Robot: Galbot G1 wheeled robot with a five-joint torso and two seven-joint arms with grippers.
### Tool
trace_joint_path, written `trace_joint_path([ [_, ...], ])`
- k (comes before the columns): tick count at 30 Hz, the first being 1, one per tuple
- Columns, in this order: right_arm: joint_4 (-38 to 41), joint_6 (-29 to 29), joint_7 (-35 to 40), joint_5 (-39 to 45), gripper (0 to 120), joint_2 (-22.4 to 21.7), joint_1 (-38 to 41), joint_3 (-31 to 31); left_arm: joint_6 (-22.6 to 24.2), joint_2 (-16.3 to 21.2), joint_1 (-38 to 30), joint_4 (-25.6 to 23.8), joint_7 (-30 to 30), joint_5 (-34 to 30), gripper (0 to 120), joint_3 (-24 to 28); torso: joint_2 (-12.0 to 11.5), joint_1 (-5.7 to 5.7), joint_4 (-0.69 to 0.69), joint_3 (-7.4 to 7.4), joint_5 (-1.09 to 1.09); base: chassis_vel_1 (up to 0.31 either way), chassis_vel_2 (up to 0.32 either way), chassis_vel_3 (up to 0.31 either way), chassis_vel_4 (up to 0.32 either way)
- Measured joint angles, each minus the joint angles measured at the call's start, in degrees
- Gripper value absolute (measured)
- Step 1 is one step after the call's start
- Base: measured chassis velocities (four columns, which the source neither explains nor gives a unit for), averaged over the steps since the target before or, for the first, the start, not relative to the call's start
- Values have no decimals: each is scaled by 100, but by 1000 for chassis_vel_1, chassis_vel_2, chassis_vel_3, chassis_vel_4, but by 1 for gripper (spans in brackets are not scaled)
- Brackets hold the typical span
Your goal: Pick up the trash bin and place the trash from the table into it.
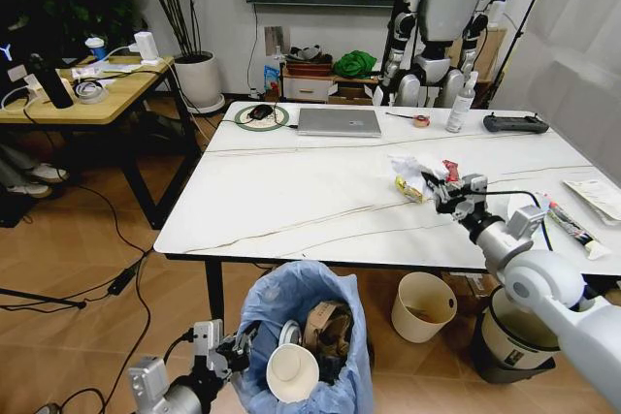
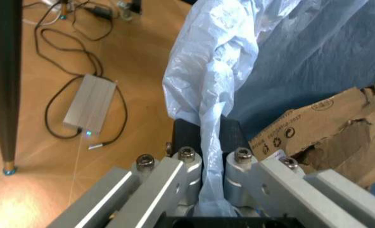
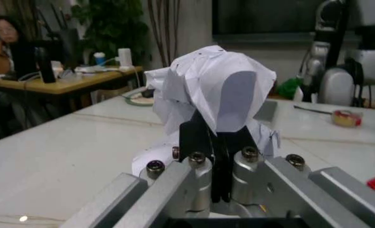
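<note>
The trash bin (image 1: 306,361), lined with a light-blue bag (image 2: 206,85), is below the front edge of the table (image 1: 291,201). Inside it are brown cardboard (image 2: 327,133) and a paper cup (image 1: 291,372). My left gripper (image 1: 236,346) is shut on the bag at the bin's rim, with the plastic pinched between its fingers (image 2: 187,135). On the table's right side my right gripper (image 1: 439,191) is shut on a crumpled white paper (image 3: 213,85), part of the trash pile (image 1: 409,174). A red wrapper (image 1: 450,170) lies beside it.
A silver laptop (image 1: 339,121), spray bottle (image 1: 460,104), tape roll (image 3: 344,117) and black controller (image 1: 515,123) line the table's far side. Under the table stand a cream bucket (image 1: 423,305) and a grey bin (image 1: 512,341). A power brick (image 2: 89,109) and cables lie on the floor.
</note>
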Motion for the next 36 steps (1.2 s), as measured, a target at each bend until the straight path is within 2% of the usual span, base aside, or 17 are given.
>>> trace_joint_path([
  [5, 556, 244, -287, 160, 0, -416, -59, -23, 78, 100, -100, -107, -504, -506, 0, 74, 0, 0, 0, 0, 0, 0, 0, 0, 0],
  [11, 939, 328, -465, 163, 0, -652, -243, -94, 220, 270, -158, -118, -804, -697, 0, 79, 0, 0, 0, 0, 1, 0, 0, 0, 0],
  [20, 1447, 365, -944, 142, 0, -1282, -389, -542, 344, 540, -314, -167, -852, -1012, 0, 53, 0, 1, 0, 0, -1, 0, 0, 0, 0],
  [25, 1631, 386, -1206, -25, 0, -1679, -267, -1051, 437, 612, -334, -184, -790, -1089, 0, -3, 0, 0, 0, 0, 0, 0, 0, 0, 0],
  [29, 1659, 392, -1301, -28, 0, -1744, 138, -1468, 496, 626, -402, -189, -654, -1099, 0, -32, 0, 0, -1, 0, 0, 0, 0, 0, 0],
  [32, 1698, 325, -1344, 83, 0, -1685, 813, -2132, 535, 627, -446, -187, -588, -1098, 0, -43, 0, 1, -1, 0, -1, 0, 0, 0, 0],
  [34, 1736, 245, -1300, 187, 0, -1513, 1531, -2820, 552, 626, -467, -187, -586, -1118, 0, -58, 0, 1, 0, 0, 0, 0, 0, 0, 0],
  [35, 1736, 245, -1300, 187, 0, -1513, 1531, -2820, 552, 626, -467, -187, -586, -1118, 0, -58, 0, 1, 0, 0, 0, 0, 0, 0, 0],
  [36, 1738, 193, -1263, 217, 0, -1396, 1826, -3097, 560, 623, -468, -187, -586, -1133, 0, -64, 0, 1, 0, 0, -1, 0, 0, 0, 0],
])
